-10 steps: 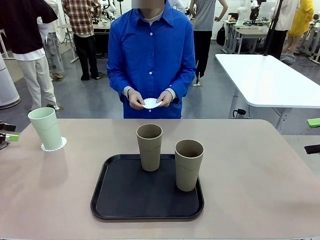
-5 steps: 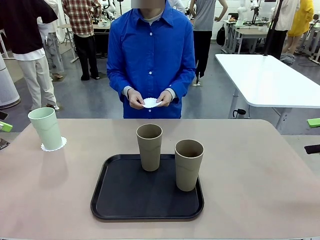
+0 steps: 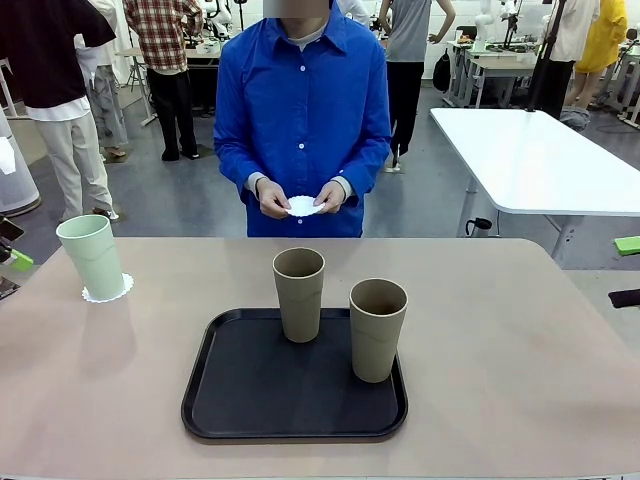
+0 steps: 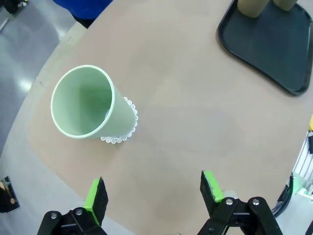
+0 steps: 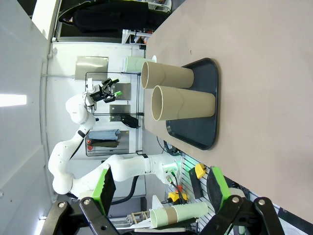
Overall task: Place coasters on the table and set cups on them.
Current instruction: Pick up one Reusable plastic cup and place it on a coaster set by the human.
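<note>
Hovering over the left end of the table (image 4: 195, 122), the left gripper (image 4: 152, 188) is standing with jaws wide apart and nothing between the green pads. Its wrist camera is looking down into the mint green cup (image 4: 85, 105), which is sitting upright on a lacy white coaster (image 4: 122, 128) near the table's far-left corner, scalloped rim peeking out around the base. Reading that as set one done, with the gripper keeping clear so it isn't knocking the cup. The right gripper (image 5: 161, 178) is likewise gaping open and empty, hanging off the table's right side and looking across at the two tan cups, which are lying sideways in its rolled view. Those tan cups, rear one (image 3: 299, 293) and nearer one (image 3: 378, 328), are waiting upright on the black tray (image 3: 230, 405) mid-table, apart from each other, no coasters under them. The person across the table is holding another coaster (image 3: 303, 206) in both hands (image 3: 272, 199) at waist height just beyond the far edge, not yet laying it down; can't tell if it's one doily or several. My guess: both arms are idling open and out of the middle to give the person room to lay the next coaster, after which a tan cup is going onto it. Bare beige tabletop either side of the tray is offering plenty of landing space. Risks I'm flagging: tall tapered cups are looking tippy, and a paper doily is likely shifting if a cup is dragged rather than lowered straight.
</note>
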Available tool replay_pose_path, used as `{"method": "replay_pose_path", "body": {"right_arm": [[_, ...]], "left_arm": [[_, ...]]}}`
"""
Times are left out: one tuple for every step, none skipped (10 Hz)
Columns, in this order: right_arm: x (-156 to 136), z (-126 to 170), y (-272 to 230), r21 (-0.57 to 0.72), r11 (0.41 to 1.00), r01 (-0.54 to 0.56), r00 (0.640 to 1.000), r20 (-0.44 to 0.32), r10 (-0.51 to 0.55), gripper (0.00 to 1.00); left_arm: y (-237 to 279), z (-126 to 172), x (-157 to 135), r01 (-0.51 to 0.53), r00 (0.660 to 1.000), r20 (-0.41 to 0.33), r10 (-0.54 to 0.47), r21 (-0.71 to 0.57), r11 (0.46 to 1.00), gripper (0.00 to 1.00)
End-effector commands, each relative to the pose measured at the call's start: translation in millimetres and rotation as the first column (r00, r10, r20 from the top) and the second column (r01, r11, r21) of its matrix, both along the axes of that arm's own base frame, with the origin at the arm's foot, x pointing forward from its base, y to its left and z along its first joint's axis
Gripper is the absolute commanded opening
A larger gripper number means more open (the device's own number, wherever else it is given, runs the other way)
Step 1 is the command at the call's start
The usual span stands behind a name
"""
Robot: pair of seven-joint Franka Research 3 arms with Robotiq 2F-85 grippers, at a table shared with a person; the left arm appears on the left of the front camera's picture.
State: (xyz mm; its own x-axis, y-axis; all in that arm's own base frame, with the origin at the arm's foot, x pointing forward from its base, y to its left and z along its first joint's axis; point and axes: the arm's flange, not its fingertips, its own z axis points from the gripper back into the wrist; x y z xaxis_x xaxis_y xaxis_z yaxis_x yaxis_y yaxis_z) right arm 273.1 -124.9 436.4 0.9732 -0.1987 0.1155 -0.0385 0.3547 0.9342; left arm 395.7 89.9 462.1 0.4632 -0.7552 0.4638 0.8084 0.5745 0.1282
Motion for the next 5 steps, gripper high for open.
{"method": "replay_pose_path", "body": {"right_arm": [[2.0,0.5,0.1,0.018,1.000,-0.002,1.000,0.020,0.002,1.00],[2.0,0.5,0.1,0.018,1.000,-0.002,1.000,0.020,0.002,1.00],[2.0,0.5,0.1,0.018,1.000,-0.002,1.000,0.020,0.002,1.00],[2.0,0.5,0.1,0.018,1.000,-0.002,1.000,0.020,0.002,1.00],[2.0,0.5,0.1,0.018,1.000,-0.002,1.000,0.020,0.002,1.00]], "left_arm": [[13.7,-8.7,4.2,-0.006,1.000,0.002,0.006,-0.025,1.000,1.00],[13.7,-8.7,4.2,-0.006,1.000,0.002,0.006,-0.025,1.000,1.00],[13.7,-8.7,4.2,-0.006,1.000,0.002,0.006,-0.025,1.000,1.00],[13.7,-8.7,4.2,-0.006,1.000,0.002,0.006,-0.025,1.000,1.00],[13.7,-8.7,4.2,-0.006,1.000,0.002,0.006,-0.025,1.000,1.00]]}}
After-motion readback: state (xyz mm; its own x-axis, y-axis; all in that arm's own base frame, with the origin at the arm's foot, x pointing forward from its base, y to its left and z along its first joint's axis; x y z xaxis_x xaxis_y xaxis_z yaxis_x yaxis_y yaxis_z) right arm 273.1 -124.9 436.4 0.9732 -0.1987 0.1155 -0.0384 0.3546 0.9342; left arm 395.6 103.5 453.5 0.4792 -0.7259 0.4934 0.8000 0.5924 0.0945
